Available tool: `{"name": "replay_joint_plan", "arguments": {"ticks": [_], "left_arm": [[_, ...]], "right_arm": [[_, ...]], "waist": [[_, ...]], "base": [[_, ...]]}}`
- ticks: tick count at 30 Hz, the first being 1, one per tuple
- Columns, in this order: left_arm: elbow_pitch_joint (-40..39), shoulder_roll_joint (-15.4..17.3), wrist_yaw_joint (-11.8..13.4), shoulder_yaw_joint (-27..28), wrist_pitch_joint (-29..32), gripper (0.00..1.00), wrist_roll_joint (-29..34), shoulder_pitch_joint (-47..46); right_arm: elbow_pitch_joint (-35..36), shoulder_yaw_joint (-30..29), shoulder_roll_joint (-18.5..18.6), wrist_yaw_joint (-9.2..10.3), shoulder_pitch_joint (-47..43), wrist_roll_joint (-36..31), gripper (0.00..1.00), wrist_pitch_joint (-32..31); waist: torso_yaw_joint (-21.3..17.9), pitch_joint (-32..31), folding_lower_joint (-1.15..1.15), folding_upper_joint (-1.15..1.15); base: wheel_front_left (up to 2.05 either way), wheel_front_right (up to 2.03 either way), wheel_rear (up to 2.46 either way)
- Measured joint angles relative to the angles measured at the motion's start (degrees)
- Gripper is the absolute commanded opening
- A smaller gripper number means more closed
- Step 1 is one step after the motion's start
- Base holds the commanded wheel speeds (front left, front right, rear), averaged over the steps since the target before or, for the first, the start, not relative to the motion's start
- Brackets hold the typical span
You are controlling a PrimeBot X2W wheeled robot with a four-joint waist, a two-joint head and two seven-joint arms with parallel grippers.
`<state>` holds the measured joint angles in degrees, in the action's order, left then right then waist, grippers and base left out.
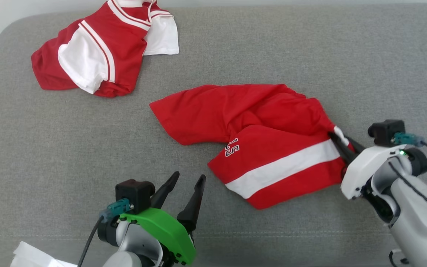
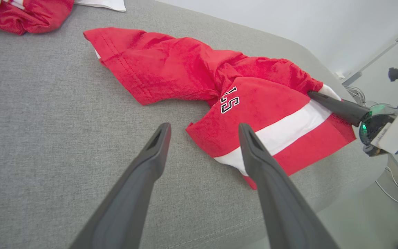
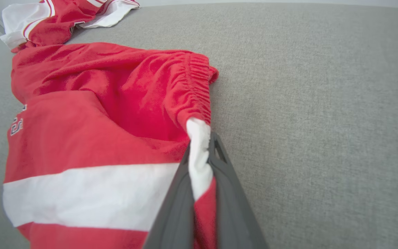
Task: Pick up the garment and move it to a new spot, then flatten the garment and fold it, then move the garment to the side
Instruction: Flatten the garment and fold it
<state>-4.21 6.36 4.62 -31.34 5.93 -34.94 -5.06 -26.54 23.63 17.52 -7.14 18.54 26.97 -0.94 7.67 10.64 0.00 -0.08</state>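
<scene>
A red-and-white top (image 1: 102,52) lies crumpled at the far left of the grey upholstered surface (image 1: 272,44), well apart from the garment (image 1: 258,122), with bare grey cloth between the two. Something white and flat (image 1: 32,257) pokes in at the near left edge beside the left arm. Thin cables (image 2: 396,193) trail on the pale floor beyond the surface's rounded right end. The surface is a coarse, woven grey fabric, padded, with a soft curved edge. The garment is bright red knit with a broad white stripe, a gathered elastic band along one edge and small white, black-edged lettering near its fold. It is rumpled and partly doubled over itself, right of centre on the surface, one red flap reaching toward the middle. The right gripper (image 1: 341,142) comes in from the right, its jaws clamped together on the garment's elastic edge where the white stripe ends, with a pinch of white and red cloth squeezed between the dark fingers (image 3: 233,214). The left gripper (image 1: 185,183) hovers at the near left with its jaws wide apart and nothing between them, pointing toward the garment's near striped corner, close to it but not touching.
</scene>
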Motion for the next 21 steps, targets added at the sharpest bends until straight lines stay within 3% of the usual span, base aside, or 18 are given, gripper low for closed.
{"name": "replay_joint_plan", "arguments": {"ticks": [5, 11, 16, 21], "left_arm": [[2.5, -0.5, 0.0, -1.7, -0.3, 1.00, -0.3, 0.2], [6.7, -2.8, -2.3, -6.7, -0.5, 1.00, -2.4, 0.2], [9.7, -3.5, -4.6, -10.3, -1.0, 1.00, -4.5, 0.2], [12.9, -3.5, -5.3, -11.8, -2.7, 1.00, -6.0, -0.8]], "right_arm": [[1.5, -0.3, 2.9, 0.00, 3.1, -1.2, 0.00, 0.6], [2.3, -1.4, 7.9, 0.00, 6.9, -2.0, 0.00, -0.4], [2.8, -0.9, 8.4, 0.00, 7.1, -1.3, 0.00, -2.7], [4.0, 0.9, 8.2, 0.00, 7.5, -0.3, 0.00, -4.2]], "waist": [[-0.6, -1.1, 0.00, 0.00], [-0.7, -2.4, 0.00, 0.00], [-0.1, -2.4, 0.00, 0.00], [0.1, -1.6, 0.00, 0.00]], "base": [[0.00, 0.00, 0.00], [0.00, 0.00, 0.00], [0.00, 0.00, 0.00], [0.00, 0.00, 0.00]]}}
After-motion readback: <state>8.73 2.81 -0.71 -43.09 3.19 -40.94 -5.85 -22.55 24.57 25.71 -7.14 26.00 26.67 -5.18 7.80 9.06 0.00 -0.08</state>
